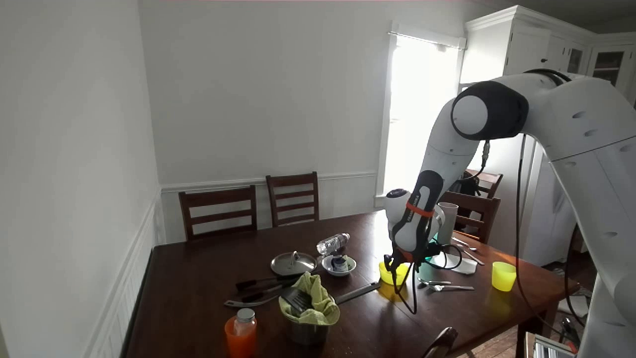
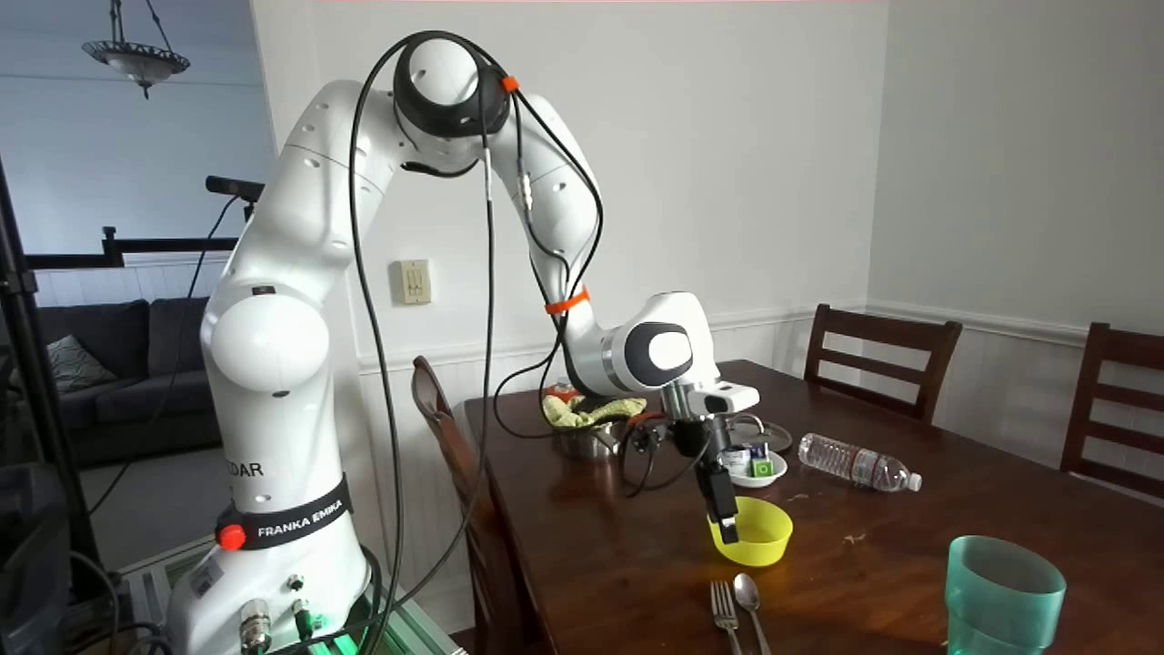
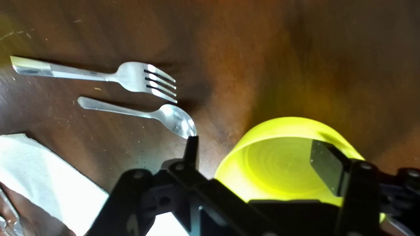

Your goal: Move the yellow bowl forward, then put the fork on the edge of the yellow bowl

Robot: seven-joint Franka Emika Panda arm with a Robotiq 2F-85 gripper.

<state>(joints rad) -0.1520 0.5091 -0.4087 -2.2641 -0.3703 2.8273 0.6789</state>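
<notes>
The yellow bowl (image 3: 292, 127) stands upright on the dark table; it also shows in both exterior views (image 1: 392, 277) (image 2: 766, 549). My gripper (image 3: 254, 149) is open over the bowl. In the wrist view its left finger is outside the bowl and its right finger overlaps the bowl's inside; contact cannot be told. In an exterior view the gripper (image 2: 726, 528) points down in front of the bowl's near side. The fork (image 3: 131, 77) lies flat, left of the bowl in the wrist view; it also shows in both exterior views (image 1: 453, 288) (image 2: 724, 608).
A spoon (image 3: 177, 121) lies beside the fork, near the left finger. A white napkin (image 3: 49, 183) lies close by. A green cup (image 2: 1005, 591), a taller yellow cup (image 1: 504, 276), a water bottle (image 2: 859, 462), a white bowl (image 2: 764, 478) and a pot (image 1: 308, 332) also stand around.
</notes>
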